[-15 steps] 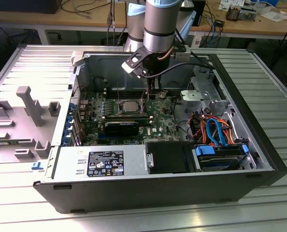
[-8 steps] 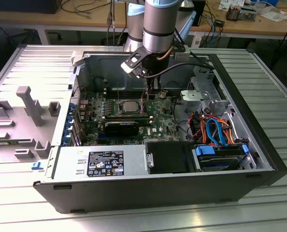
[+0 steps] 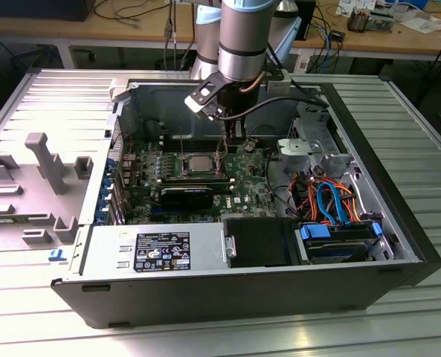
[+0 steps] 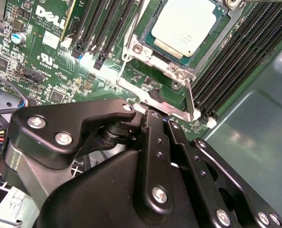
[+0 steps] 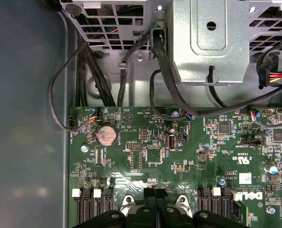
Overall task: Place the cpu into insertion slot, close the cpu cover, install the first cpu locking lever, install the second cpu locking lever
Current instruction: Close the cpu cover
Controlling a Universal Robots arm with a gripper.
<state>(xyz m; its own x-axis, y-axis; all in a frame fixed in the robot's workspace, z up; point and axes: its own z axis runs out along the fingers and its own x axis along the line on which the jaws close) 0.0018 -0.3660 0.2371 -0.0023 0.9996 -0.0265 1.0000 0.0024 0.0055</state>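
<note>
The cpu (image 4: pixel 183 23), a flat square chip with a dull silver top, lies in the insertion slot (image 4: pixel 156 35) on the green board. In the exterior view the cpu (image 3: pixel 198 162) sits mid-board. The silvery cpu cover (image 4: pixel 141 53) lies flat as a frame around the chip. Thin wire levers (image 4: pixel 130 40) stand up beside the socket. My gripper (image 4: pixel 152 116) hovers just off one edge of the socket, its black fingers (image 5: pixel 151 202) pressed together with nothing seen between them. The exterior view has the gripper (image 3: pixel 224 147) right beside the socket, on that view's right.
Long black memory slots (image 4: pixel 236 61) flank the socket. A metal drive cage (image 5: pixel 205 42) and black cables (image 5: pixel 164 66) lie beyond the board's edge. In the exterior view, coloured cables (image 3: pixel 328 201) and a power supply (image 3: pixel 153 249) fill the open case's near side.
</note>
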